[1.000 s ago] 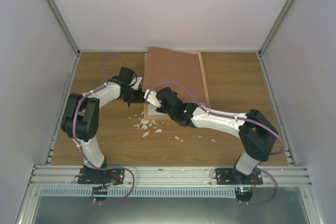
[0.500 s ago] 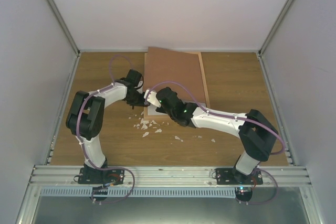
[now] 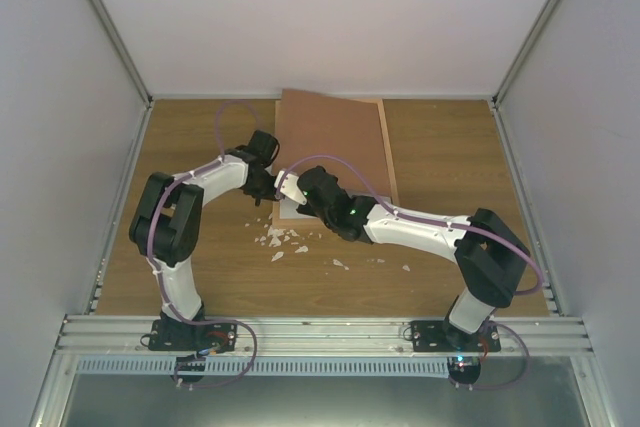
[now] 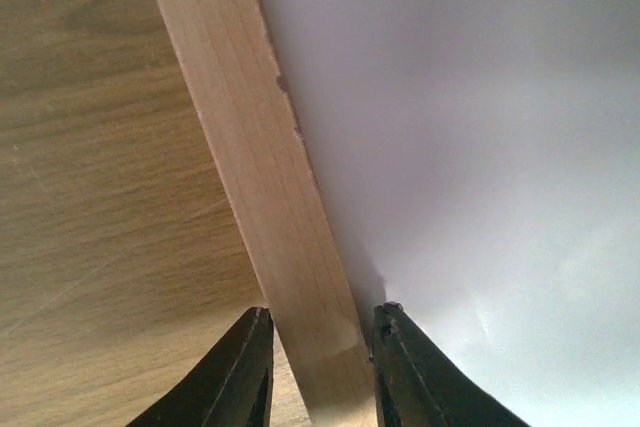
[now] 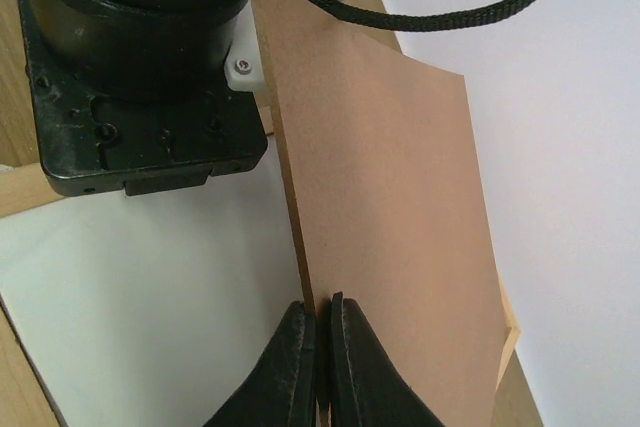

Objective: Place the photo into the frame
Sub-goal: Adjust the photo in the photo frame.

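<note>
Straddling the frame rail, left gripper jaws are closing on it; right gripper jaws pinch backing board edge, board tilted up. White-looking photo lies w/in frame, under board.

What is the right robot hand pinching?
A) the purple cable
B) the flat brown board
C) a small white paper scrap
B: in the right wrist view, the right gripper is shut on the near edge of the flat brown board.
</note>
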You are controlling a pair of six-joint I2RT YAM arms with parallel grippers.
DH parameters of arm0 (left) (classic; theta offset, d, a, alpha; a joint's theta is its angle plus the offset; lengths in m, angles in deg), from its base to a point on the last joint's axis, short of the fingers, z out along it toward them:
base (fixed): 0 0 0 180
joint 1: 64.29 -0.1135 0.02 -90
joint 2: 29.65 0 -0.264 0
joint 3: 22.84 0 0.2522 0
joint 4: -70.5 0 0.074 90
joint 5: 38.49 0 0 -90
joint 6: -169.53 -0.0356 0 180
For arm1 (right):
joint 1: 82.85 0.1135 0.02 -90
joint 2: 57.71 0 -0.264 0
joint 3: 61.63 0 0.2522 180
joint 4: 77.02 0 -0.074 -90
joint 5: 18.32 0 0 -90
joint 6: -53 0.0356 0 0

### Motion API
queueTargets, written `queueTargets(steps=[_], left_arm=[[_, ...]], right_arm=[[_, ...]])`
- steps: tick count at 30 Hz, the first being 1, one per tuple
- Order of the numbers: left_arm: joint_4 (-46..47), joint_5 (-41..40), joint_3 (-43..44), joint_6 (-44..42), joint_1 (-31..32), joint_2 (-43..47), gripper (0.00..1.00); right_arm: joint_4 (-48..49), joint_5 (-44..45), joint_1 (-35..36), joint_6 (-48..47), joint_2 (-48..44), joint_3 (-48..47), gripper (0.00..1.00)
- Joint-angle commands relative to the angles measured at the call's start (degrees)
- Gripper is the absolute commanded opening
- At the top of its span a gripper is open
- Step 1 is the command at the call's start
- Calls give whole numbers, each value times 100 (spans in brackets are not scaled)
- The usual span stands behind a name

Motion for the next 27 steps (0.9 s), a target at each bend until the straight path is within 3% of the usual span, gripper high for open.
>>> queueTargets(steps=[1, 8, 11, 12, 16, 18, 27], left_arm=[[-293, -507, 150, -30, -3, -189, 25], [-453, -451, 257, -98, 18, -208, 3], [-451, -443, 234, -107, 26, -191, 1], [-448, -440, 244, -108, 28, -193, 2], [-430, -327, 301, -116, 24, -134, 34], [-430, -132, 362, -133, -11, -96, 43], [-368, -176, 316, -167, -169, -36, 46]], right_arm=[[-66, 115, -26, 356, -63, 49, 1], [-54, 121, -28, 347, -64, 64, 1], [-41, 122, -27, 343, -50, 73, 1], [-41, 121, -27, 339, -40, 73, 1], [-89, 93, -22, 381, -11, 81, 1], [-79, 87, -25, 391, -31, 126, 1], [-116, 66, -18, 408, -53, 246, 2]])
